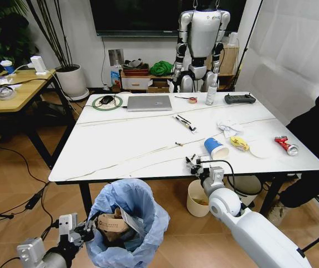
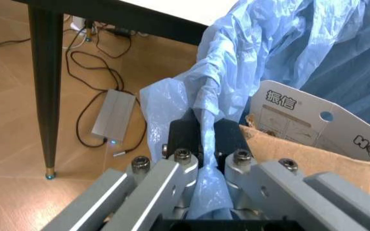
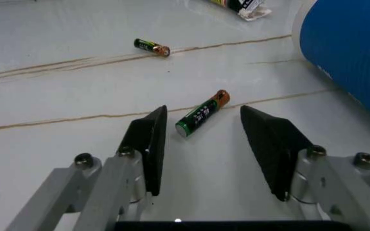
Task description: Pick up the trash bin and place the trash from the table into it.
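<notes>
Tabletop carrying blue cup and can; trash bin below its near edge, held by left tool clamped on the liner, which may slip or tear; right tool spread around battery, which may roll aside.

We get even, bright indoor light. Soft glare sheens the glossy white veined table. Right wrist view: small green battery sharp, big blue paper cup blurred at frame edge. Left wrist view: crinkled light-blue plastic bag sharp.
</notes>
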### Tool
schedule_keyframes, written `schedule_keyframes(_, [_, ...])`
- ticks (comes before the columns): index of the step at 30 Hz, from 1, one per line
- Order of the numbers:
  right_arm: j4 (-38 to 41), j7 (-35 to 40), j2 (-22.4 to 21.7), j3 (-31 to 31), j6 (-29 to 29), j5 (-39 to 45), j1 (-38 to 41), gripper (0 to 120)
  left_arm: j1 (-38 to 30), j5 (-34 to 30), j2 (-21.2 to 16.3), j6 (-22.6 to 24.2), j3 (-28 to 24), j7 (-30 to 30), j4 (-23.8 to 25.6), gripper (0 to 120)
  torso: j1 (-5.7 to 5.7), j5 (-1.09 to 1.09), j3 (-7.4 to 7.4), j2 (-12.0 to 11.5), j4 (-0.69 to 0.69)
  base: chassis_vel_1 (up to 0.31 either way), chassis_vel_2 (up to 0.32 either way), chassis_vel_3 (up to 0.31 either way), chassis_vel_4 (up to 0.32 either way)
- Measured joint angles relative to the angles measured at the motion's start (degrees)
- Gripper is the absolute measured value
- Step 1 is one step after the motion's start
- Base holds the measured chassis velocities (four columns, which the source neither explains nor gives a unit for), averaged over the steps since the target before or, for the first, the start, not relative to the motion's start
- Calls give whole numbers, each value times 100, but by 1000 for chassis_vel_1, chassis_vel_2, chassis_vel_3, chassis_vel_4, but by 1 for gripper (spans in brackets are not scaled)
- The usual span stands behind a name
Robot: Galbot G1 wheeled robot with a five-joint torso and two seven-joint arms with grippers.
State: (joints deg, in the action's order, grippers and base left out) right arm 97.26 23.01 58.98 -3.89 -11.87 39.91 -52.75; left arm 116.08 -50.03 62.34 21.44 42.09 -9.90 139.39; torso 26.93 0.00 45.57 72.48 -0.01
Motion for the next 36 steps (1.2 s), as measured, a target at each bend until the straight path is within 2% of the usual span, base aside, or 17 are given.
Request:
schedule_keyframes(2, [8, -13, -13, 5, 9, -2, -16, 39, 0, 1, 1, -1, 0, 0, 0, 0, 0, 0, 0, 0, 0, 0, 0, 0, 0])
schedule_keyframes(6, [56, -38, -60, 16, 20, -4, -65, 18, 1, 5, 5, -2, -3, 0, 7, 0, 0, 0, 0, 0, 0, 0, 0, 0, 0])
schedule_keyframes(8, [62, -40, -67, 16, 20, -3, -69, 16, 1, 6, 6, -3, -4, 0, 7, 0, 0, 0, 0, 0, 0, 0, 0, 0, 0])
schedule_keyframes(10, [68, -48, -76, 17, 21, 6, -74, 7, 0, 6, 2, -4, -4, 0, 14, 0, 0, 0, 0, 0, 0, 0, 0, 0, 0])
schedule_keyframes(13, [69, -55, -81, 17, 24, 22, -74, 0, -9, 3, -12, -5, -6, 0, 17, 0, 0, 1, 0, 0, 0, 0, 0, 0, 0])
schedule_keyframes(21, [75, -197, -95, 16, 154, 89, -52, 0, -41, -15, -52, -6, -67, -4, 16, 0, 0, 3, 1, 0, 0, 0, 0, 0, 0])
schedule_keyframes(24, [304, -400, -177, 62, 329, 417, -13, 0, -68, -15, -61, -7, -113, -6, -12, 0, 1, 1, 0, -1, 1, 0, 0, 0, 0])
schedule_keyframes(27, [810, -1189, -448, 145, 813, 996, -8, 0, -100, -53, -90, -8, -150, -10, -27, 0, 1, 1, 0, -1, 2, 0, 0, 0, 0])
schedule_keyframes(28, [810, -1189, -448, 145, 813, 996, -8, 0, -100, -53, -90, -8, -150, -10, -27, 0, 1, 1, 0, -1, 2, 0, 0, 0, 0])
schedule_keyframes(30, [1052, -1799, -638, 176, 1064, 1305, -56, 0, -112, -84, -115, -7, -152, -12, -27, 0, 1, 0, 0, -1, 1, 0, 0, 0, 0])
schedule_keyframes(33, [1301, -3235, -990, 161, 1548, 1626, -132, 0, -161, -153, -168, -8, -155, -24, -19, 0, 1, 0, 0, -1, 0, 0, 0, 0, 0])
schedule_keyframes(35, [1440, -3801, -1140, 48, 1734, 1663, -143, 0, -184, -185, -194, -8, -165, -41, -7, 0, 1, 1, 0, -1, 0, 0, 0, 0, 0])
schedule_keyframes(36, [1440, -3801, -1140, 48, 1734, 1663, -143, 0, -184, -185, -194, -8, -165, -41, -7, 0, 1, 1, 0, -1, 0, 0, 0, 0, 0])
